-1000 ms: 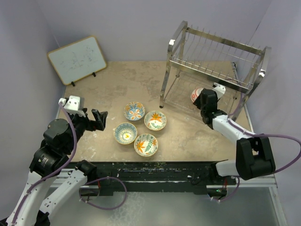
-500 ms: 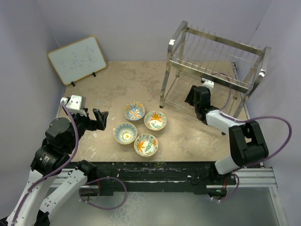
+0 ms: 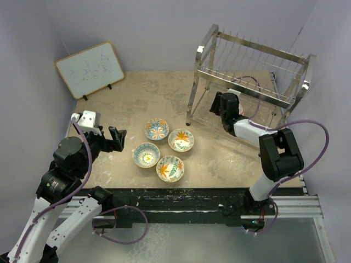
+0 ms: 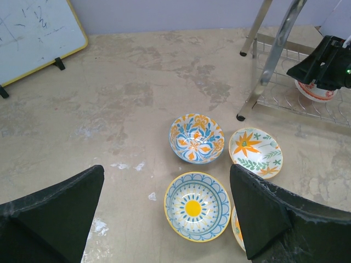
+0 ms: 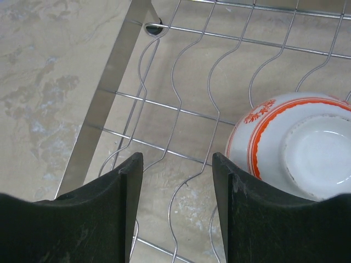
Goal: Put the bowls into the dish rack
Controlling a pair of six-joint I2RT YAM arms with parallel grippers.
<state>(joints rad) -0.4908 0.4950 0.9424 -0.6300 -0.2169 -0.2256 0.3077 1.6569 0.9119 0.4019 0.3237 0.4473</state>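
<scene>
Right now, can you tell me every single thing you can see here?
Small round ceramic bowls with flowery painted insides: four, blue, orange, green, clustered mid-table.
Shiny metal wire dish rack: one, silver, back right.
Cream ceramic bowl with red-orange band: one, upside down on the rack's lower tier.
Wood-framed whiteboard: one, white, back left.
Stone-look table: one, beige, underneath everything.
Left fingers: two, black, open, left of bowls.
Right fingers: two, black, open, inside rack.

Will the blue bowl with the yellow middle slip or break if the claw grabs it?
The bowl looks glazed and shiny, so it may slip. It seems hard pottery, so dropping could chip it. Sitting upright, it probably won't roll.
</scene>
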